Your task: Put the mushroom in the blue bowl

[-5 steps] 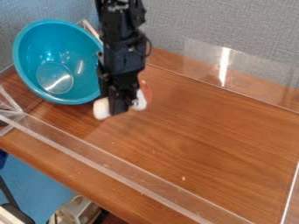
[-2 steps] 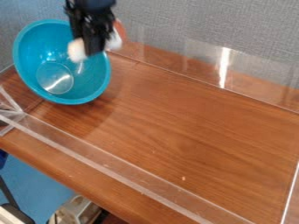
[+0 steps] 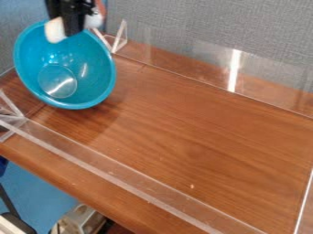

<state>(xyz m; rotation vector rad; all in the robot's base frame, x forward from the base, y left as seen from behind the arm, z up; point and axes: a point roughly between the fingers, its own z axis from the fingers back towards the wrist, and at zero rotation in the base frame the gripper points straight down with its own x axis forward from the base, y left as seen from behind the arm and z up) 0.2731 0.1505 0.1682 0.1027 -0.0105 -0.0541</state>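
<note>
At the far left we see the black gripper point(image 3: 70, 25) clamped on the small cream-stemmed, red-capped toy mushroom point(image 3: 58, 30). It hangs over the far rim of the large glossy turquoise-blue plastic bowl point(image 3: 91, 87), which rests tilted on the brown wooden table point(image 3: 196, 137).

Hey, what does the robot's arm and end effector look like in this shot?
Only the lowest part of the end effector shows at the top edge: black, boxy and blocky, with a matte dark finish. A small red-orange patch sits on its right side. No cables or markings can be made out; the rest of the arm is out of frame.
</note>
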